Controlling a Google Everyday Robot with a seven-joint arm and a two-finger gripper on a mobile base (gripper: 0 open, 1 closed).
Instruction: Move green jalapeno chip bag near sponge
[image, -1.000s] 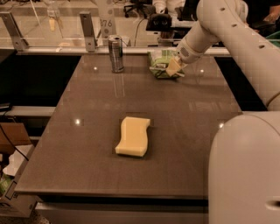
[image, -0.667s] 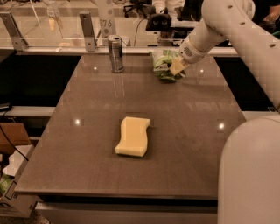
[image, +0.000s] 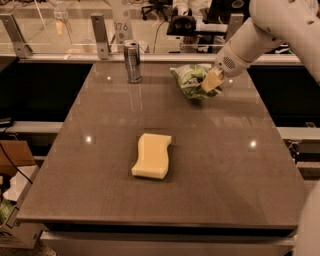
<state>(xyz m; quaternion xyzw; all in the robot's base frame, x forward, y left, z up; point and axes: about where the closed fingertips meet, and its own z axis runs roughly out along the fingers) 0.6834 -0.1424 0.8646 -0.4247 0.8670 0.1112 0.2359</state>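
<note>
The hand (image: 211, 81) is gripping the crinkly green-and-white foil chip bag (image: 189, 79); the pale yellow foam sponge (image: 152, 155) is lying well apart from it.

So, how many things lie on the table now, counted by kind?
Silver drink can: 1
Green jalapeno chip bag: 1
Sponge: 1
Total: 3 things on the table
The robot's hand is not counted. It is at the right side of the chip bag, near the far edge.
</note>
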